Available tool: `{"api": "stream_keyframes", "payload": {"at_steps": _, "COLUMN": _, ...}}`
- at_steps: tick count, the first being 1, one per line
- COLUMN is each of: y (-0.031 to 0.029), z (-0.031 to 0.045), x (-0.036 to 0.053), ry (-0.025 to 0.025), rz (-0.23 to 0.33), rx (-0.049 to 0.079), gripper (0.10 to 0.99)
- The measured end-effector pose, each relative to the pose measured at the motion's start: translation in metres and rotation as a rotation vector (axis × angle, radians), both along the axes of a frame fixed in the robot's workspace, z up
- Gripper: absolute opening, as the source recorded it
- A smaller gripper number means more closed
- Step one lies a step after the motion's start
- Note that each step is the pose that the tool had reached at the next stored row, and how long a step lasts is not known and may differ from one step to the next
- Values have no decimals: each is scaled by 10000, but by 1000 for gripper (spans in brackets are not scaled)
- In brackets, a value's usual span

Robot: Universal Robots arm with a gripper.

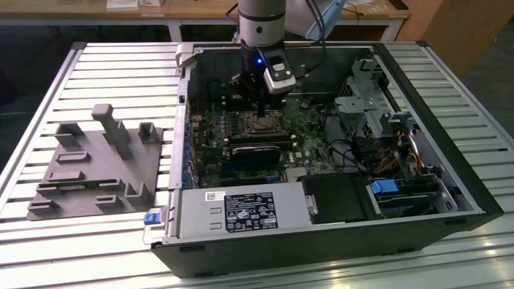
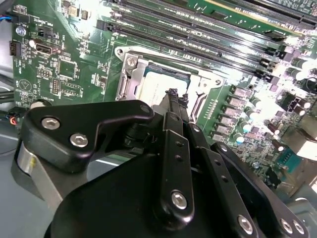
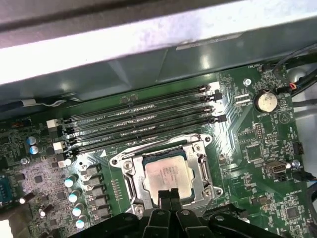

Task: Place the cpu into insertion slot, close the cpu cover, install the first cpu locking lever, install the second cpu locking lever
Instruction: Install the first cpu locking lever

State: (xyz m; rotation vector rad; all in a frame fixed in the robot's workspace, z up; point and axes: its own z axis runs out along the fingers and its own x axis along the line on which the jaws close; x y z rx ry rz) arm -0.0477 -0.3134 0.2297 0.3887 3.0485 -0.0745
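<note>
Cpu [image 3: 166,173], a small flat square chip with a silver-grey metal top and pale tan rim, lay inside the socket. I judged the placing step as about done.

- **Desk:** A silver slatted metal desk [image 1: 120,66] carried a black open tower computer case [image 1: 321,262]. Close beside it, toward the exterior view's left, sat a grey plastic parts holder [image 1: 96,162].
- **Arm:** A grey robot arm [image 1: 259,18] reached straight down into the case.
- **Board:** A green motherboard [image 3: 242,139] lined the case floor, with long black memory slots [image 3: 138,121] just beside the insertion slot [image 1: 259,125], a square socket with a silvery metal border.
- **Cover:** A thin silvery metal frame plate, taken as the cpu cover [image 3: 131,181], lay round the chip. I could not tell whether it was fully down or whether either lever was latched.
- **Fingers:** The black fingers [image 3: 163,199] were clenched together with nothing seen between them. Their tips were right over the cpu's near edge, but I could not tell whether they were touching it or just above.

My judgement was that whatever move followed called for a light, straight touch. A sideways nudge could skew the chip on its contacts, and the frame plate needed to sit square before any lever work.
</note>
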Motion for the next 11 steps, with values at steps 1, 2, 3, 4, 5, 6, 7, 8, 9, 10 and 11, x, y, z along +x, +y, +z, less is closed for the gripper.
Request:
{"api": "stream_keyframes", "payload": {"at_steps": 1, "y": 0, "z": 2, "x": 7, "ry": -1, "rz": 0, "rx": 4, "gripper": 102}}
{"api": "stream_keyframes", "payload": {"at_steps": 2, "y": 0, "z": 6, "x": 15, "ry": 1, "rz": -2, "rx": 7, "gripper": 102}}
{"api": "stream_keyframes", "payload": {"at_steps": 3, "y": 0, "z": 10, "x": 25, "ry": 4, "rz": -1, "rx": 11, "gripper": 102}}
{"api": "stream_keyframes", "payload": {"at_steps": 4, "y": 0, "z": 15, "x": 35, "ry": 6, "rz": 0, "rx": 16, "gripper": 102}}
{"api": "stream_keyframes", "payload": {"at_steps": 5, "y": 0, "z": 21, "x": 44, "ry": 9, "rz": 1, "rx": 22, "gripper": 102}}
{"api": "stream_keyframes", "payload": {"at_steps": 6, "y": 0, "z": 28, "x": 53, "ry": 11, "rz": 3, "rx": 30, "gripper": 102}}
{"api": "stream_keyframes", "payload": {"at_steps": 7, "y": 0, "z": 39, "x": 56, "ry": 11, "rz": 5, "rx": 35, "gripper": 102}}
{"api": "stream_keyframes", "payload": {"at_steps": 8, "y": 0, "z": 54, "x": 56, "ry": 11, "rz": 4, "rx": 40, "gripper": 102}}
{"api": "stream_keyframes", "payload": {"at_steps": 9, "y": 0, "z": 69, "x": 56, "ry": 11, "rz": 3, "rx": 43, "gripper": 102}}
{"api": "stream_keyframes", "payload": {"at_steps": 10, "y": 0, "z": 79, "x": 56, "ry": 12, "rz": 3, "rx": 42, "gripper": 102}}
{"api": "stream_keyframes", "payload": {"at_steps": 11, "y": 0, "z": 79, "x": 56, "ry": 11, "rz": 4, "rx": 44, "gripper": 102}}
